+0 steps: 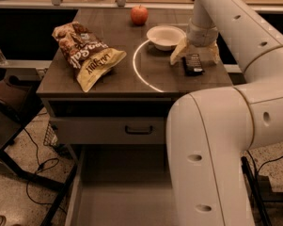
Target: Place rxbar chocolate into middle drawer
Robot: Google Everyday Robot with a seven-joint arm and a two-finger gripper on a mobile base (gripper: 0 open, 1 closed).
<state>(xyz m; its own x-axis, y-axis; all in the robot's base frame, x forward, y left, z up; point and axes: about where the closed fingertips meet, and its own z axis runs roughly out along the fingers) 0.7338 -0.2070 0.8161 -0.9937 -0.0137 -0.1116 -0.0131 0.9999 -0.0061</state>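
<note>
1. Black-wrapped and flat on the wooden countertop (108, 81), the rxbar chocolate (193, 65) lies near the right edge. It sits between the spread pale fingers (179, 52) of the gripper (194, 60), which stands over it with the jaws apart and nothing clamped.
2. You risk a missed pinch. The bar is thin and lies flush with the top, so fingers that close too high would likely slide over the wrapper instead of catching it.
3. You risk a push. If one finger meets the bar first, it may skate toward the white bowl (165, 36) just beside the left finger, or toward the counter's right edge. A fall there would land outside the drawer.
4. You risk a slack hold. The wrapper looks slick, and a grip on one corner could let the bar twist or drop on the way down.
5. You face a long carry. The middle drawer (117, 197) stands open well below and in front of the counter, with the closed drawer front (98, 130) between them. The robot's own arm (216, 149) covers the drawer's right part, so an early release could strike the counter lip or that front.
6. Chip bag (87, 55) and apple (139, 15) sit well apart from the bar and look unlikely to interfere.
</note>
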